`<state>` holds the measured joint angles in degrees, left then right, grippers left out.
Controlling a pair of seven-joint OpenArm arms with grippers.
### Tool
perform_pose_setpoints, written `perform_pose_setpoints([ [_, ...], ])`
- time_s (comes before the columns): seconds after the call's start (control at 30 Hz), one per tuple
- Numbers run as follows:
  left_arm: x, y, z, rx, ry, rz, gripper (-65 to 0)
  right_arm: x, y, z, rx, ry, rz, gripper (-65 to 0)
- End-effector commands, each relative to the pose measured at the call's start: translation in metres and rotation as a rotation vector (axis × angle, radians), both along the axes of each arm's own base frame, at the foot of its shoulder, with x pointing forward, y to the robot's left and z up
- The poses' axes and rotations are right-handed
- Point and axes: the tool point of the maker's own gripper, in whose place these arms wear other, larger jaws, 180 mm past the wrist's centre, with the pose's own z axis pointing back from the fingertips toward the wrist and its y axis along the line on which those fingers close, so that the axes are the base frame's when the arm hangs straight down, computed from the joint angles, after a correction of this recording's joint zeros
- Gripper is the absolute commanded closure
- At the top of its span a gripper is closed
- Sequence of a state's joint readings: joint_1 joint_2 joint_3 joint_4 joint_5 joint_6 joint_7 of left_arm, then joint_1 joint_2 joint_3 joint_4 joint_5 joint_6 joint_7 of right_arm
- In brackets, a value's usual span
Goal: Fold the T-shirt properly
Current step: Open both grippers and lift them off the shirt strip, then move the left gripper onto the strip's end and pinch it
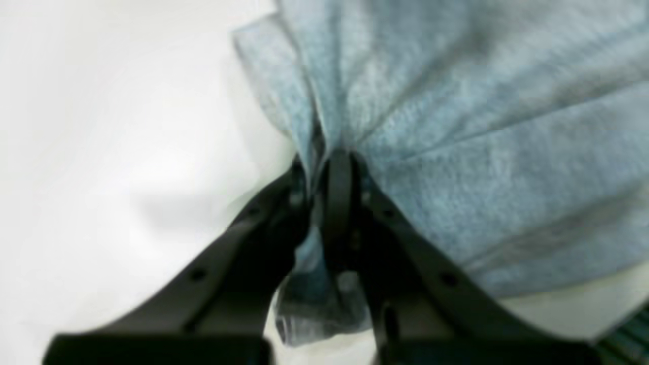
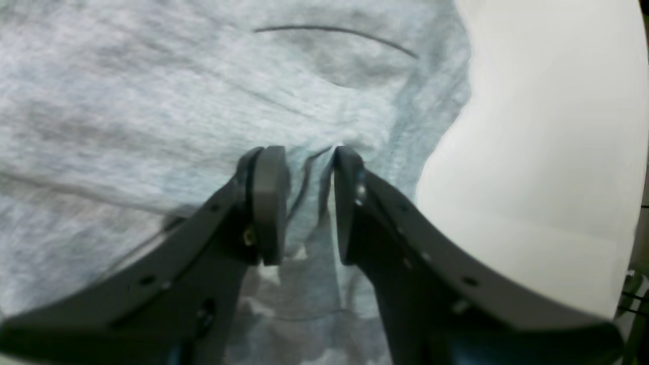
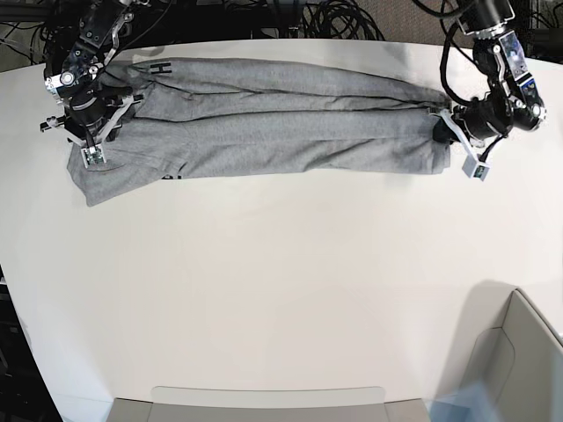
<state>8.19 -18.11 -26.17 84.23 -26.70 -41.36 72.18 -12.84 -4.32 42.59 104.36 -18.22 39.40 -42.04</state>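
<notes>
1. Lying across the upper part of the base view, the T-shirt (image 3: 264,132) is already doubled lengthwise into a long, narrow grey band, with part of its black lettering showing near the upper left and a skewed, unfolded corner at the left end.
2. At the right end of that band, the left gripper (image 1: 324,172) has its jaws pressed together on a pinched bunch of cloth, and pleats fan out from the pinch in the left wrist view.
3. At the left end, the right gripper (image 2: 304,167) has its jaws partly apart with a ridge of fabric standing between them; the pads look to touch the cloth, but I cannot tell whether they truly grip it.
4. The white worktop (image 3: 281,290) lies bare below the shirt, with pale bin edges at the lower frame.
5. Judging by this, the lengthwise fold is done and the ends are being taken up for the crosswise fold.
6. The next move calls for a firm hold at the left end, then carrying one end over the other evenly, keeping the band taut so the layers do not slide or bunch.
</notes>
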Motion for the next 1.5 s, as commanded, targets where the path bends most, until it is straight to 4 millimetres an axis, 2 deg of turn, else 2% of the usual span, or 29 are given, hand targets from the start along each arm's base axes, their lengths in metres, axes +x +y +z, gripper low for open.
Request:
perform_pose_setpoints([
  [0.0, -0.025, 0.029, -0.008, 0.14, 0.145, 0.012, 0.0, 0.009, -0.001, 0.011, -0.012, -0.042, 0.017, -16.9],
  [0.17, -0.008, 0.052, 0.003, 0.259, 0.146, 0.014, 0.0, 0.012, -0.004, 0.015, -0.012, -0.056, 0.003, -16.9],
  [0.27, 0.001, 0.076, 0.019, 0.316, 0.125, 0.034, 0.0, 0.015, -0.014, 0.02, -0.016, -0.077, -0.03, -16.9],
  [0.4, 0.001, 0.123, 0.049, 0.367, 0.073, 0.167, 0.0, 0.014, -0.025, 0.025, -0.023, -0.093, -0.07, -16.9],
  [0.47, 0.004, 0.129, 0.059, 0.397, 0.051, 0.162, 0.0, 0.014, -0.027, 0.026, -0.025, -0.093, -0.072, -16.9],
  [0.53, 0.013, 0.128, 0.079, 0.442, -0.005, 0.143, 0.0, 0.015, -0.025, 0.025, -0.022, -0.094, -0.068, -16.9],
  [0.7, 0.013, 0.09, 0.103, 0.479, -0.087, 0.107, 0.0, 0.016, -0.021, 0.025, -0.016, -0.096, -0.063, -16.9],
  [0.8, 0.02, 0.069, 0.11, 0.477, -0.126, 0.067, 0.0, 0.02, -0.018, 0.026, -0.014, -0.101, -0.052, -16.9],
  [0.9, 0.018, 0.037, 0.104, 0.444, -0.141, 0.016, 0.0, 0.02, -0.018, 0.026, -0.014, -0.101, -0.052, -16.9],
  [1.1, 0.038, -0.069, 0.084, 0.273, -0.183, -0.178, 0.0, 0.026, -0.006, 0.025, -0.006, -0.1, -0.01, -16.9],
  [1.17, 0.044, -0.1, 0.086, 0.235, -0.211, -0.241, 0.0, 0.027, -0.006, 0.026, -0.006, -0.103, -0.01, -16.9],
  [1.33, 0.057, -0.144, 0.092, 0.152, -0.243, -0.224, 0.0, 0.027, -0.006, 0.026, -0.006, -0.103, -0.01, -16.9],
  [1.47, 0.057, -0.166, 0.082, 0.113, -0.211, -0.25, 0.0, 0.026, -0.007, 0.025, -0.005, -0.101, -0.016, -16.9],
])
